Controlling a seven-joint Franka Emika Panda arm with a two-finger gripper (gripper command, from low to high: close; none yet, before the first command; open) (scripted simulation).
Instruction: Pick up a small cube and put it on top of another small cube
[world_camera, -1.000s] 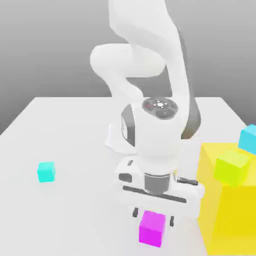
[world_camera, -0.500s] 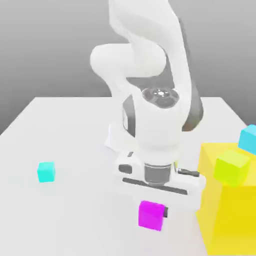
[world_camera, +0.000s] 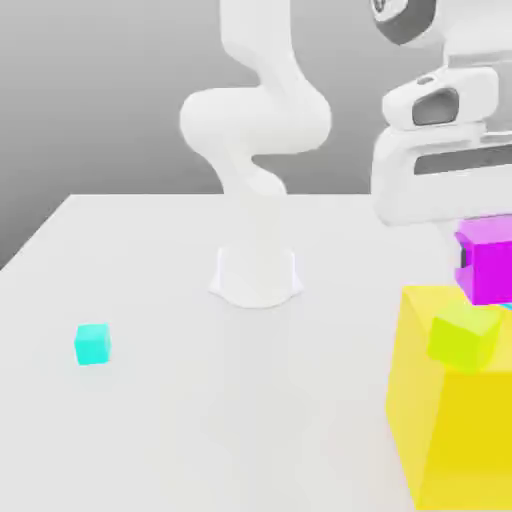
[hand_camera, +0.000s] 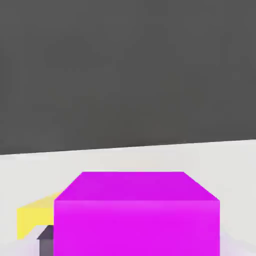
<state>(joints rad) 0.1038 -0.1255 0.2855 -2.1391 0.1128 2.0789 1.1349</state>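
Above the big yellow block (world_camera: 455, 400), at the exterior view's right edge, the small magenta cube (world_camera: 487, 258) hangs in the air, clamped in the gripper (world_camera: 470, 255). A dark fingertip (world_camera: 462, 255) presses against the cube's side that faces the exterior view's left, and the white hand body sits directly over the cube. The jaws are drawn in narrow, closed on the magenta cube. From the hand view the magenta cube (hand_camera: 136, 212) looms close, with a dark finger (hand_camera: 46, 240) beside its lower corner and a wedge of the yellow block (hand_camera: 35, 215) behind that.

Just under the magenta cube, a thin sliver of sky-blue (world_camera: 505, 305) peeks out at the edge of the picture; whether the magenta cube touches it cannot be told. That sliver lies on top of the yellow block, at its far corner.

A lime-green cube (world_camera: 465, 335) rests tilted on the yellow block's upper face, just below and to the exterior view's left of the magenta cube, apart from it.

Well away from the yellow block, toward the exterior view's left, a turquoise cube (world_camera: 92, 343) sits alone on the white table (world_camera: 150, 260). Between the turquoise cube and the yellow block, farther back, the arm's round white base (world_camera: 255, 275) stands on the table.
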